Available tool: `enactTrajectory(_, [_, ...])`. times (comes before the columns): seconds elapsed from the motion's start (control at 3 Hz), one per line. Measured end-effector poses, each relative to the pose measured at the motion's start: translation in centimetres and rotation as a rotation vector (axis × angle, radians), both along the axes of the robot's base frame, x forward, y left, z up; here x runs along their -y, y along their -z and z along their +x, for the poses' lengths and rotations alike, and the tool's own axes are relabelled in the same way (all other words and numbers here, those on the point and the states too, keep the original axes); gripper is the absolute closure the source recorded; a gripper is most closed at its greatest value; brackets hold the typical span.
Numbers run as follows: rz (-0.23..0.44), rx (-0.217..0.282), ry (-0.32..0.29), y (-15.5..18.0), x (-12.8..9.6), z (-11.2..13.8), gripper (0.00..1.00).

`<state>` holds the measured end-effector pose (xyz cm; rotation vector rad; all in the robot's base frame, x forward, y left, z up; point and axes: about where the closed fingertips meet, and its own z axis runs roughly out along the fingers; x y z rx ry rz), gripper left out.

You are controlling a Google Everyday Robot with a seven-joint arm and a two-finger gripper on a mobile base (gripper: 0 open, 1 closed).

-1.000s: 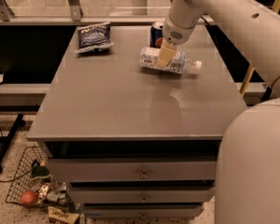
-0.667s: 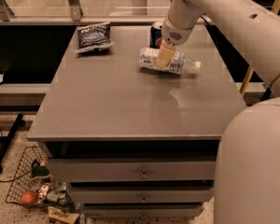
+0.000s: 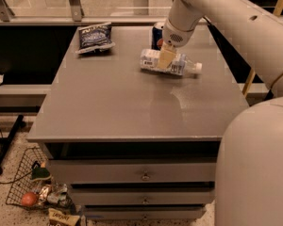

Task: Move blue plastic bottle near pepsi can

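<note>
so the blue plastic bottle (image 3: 181, 66) is parked right by the pepsi can (image 3: 157, 32)
On the desk (image 3: 132, 112), a snack bag (image 3: 95, 36) is seen back left. The can is tucked just behind the bottle, which is laid on its side, let go, with the opening gripper (image 3: 166, 60) fingers (image 3: 165, 56) still over its middle.

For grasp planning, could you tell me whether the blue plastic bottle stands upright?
No, the blue plastic bottle lies on its side on the table, with the gripper at its middle.

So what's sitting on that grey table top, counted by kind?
Bottles: 1, the blue plastic bottle, lying under the gripper.
Cans: 1, the pepsi can.
Snack bags: 1, the dark blue snack bag.
Total: 3.
</note>
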<state>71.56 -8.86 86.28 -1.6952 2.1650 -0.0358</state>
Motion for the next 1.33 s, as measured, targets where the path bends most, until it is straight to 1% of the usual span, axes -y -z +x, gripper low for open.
enactTrajectory(0.33, [-0.001, -0.004, -0.002, 0.29, -0.11, 0.04, 0.12])
enactTrajectory(0.67, [-0.001, -0.008, -0.003, 0.60, -0.22, 0.09, 0.00])
enactTrajectory(1.0, [-0.001, -0.008, -0.003, 0.61, -0.22, 0.09, 0.00])
enactTrajectory(1.33, [-0.003, -0.019, 0.011, 1.12, 0.31, 0.31, 0.00])
